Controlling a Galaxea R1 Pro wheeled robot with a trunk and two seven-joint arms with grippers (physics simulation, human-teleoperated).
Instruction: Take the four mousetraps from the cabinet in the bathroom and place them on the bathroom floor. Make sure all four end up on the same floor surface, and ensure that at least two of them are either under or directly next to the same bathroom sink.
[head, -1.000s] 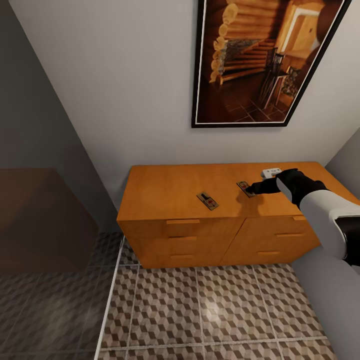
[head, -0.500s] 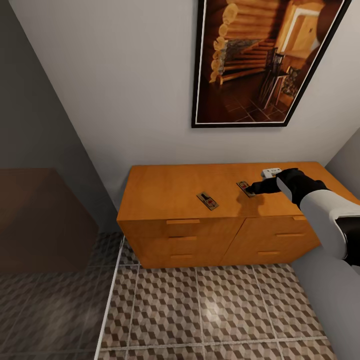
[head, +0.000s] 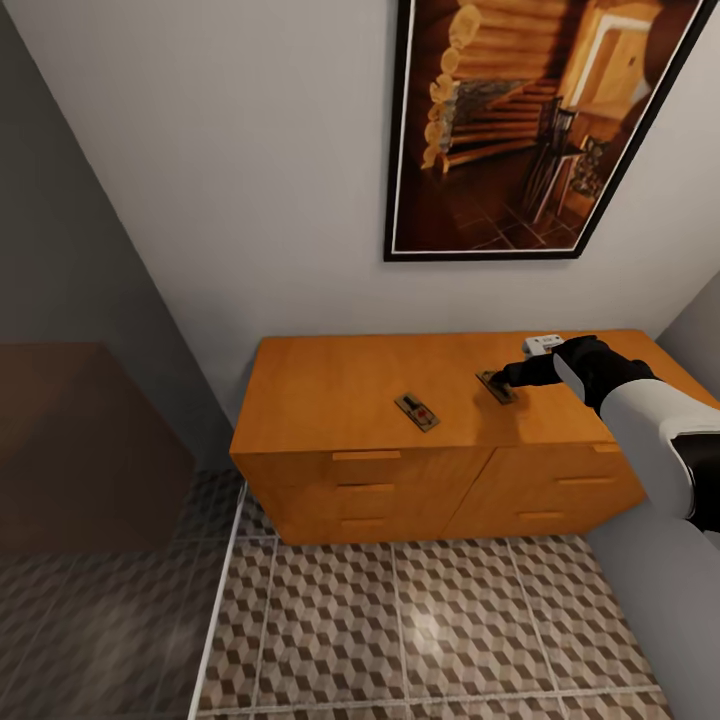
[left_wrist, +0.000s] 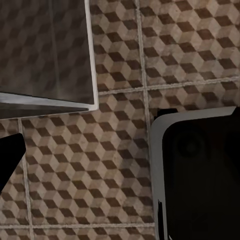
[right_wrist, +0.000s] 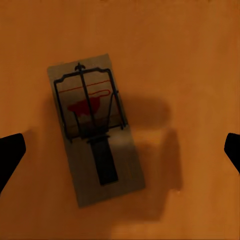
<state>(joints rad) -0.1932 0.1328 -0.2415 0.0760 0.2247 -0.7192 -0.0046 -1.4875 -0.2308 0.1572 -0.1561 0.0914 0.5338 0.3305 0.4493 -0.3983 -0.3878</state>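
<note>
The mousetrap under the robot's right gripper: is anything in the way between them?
Nothing visible is in the way. In the right wrist view the mousetrap lies flat on the bare cabinet top, between the open right gripper fingertips. The head view shows that gripper right over it.

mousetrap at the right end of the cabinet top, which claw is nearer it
Right. The right claw hangs just over that mousetrap on the cabinet, fingers spread either side. The left claw is down over the bathroom floor.
</note>
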